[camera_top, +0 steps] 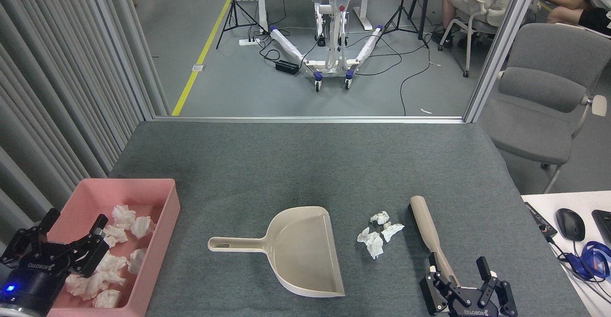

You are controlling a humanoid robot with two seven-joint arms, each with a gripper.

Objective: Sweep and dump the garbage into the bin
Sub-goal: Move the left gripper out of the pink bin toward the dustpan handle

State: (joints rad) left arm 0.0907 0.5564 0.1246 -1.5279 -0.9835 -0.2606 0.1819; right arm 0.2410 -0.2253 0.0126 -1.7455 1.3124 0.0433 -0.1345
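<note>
My right gripper (465, 279) sits at the near right of the table (296, 164), jaws spread apart, holding nothing. The brush (426, 228) lies just far-left of it, its near end running down between or just beside my fingers (can't tell if it's touching). Its long axis runs near-to-far, leaning a bit left toward the far end.

The garbage (377, 233), a few white tissue wads, lies just left of the brush, between it and the dustpan (305, 250). The dustpan's mouth opens toward the right and its handle points left, toward my left side. So the sweep goes leftward across a short gap; right arm is clearly nearer the brush.

My left gripper (71, 236) is also spread wide and empty, hovering over the near end of the bin (173, 207), the pink tray at the near left, which already holds several wads.

Room: lots of bare cloth on the far side. To the right, the table edge is near, w/ a mouse (570, 224) beyond it.
</note>
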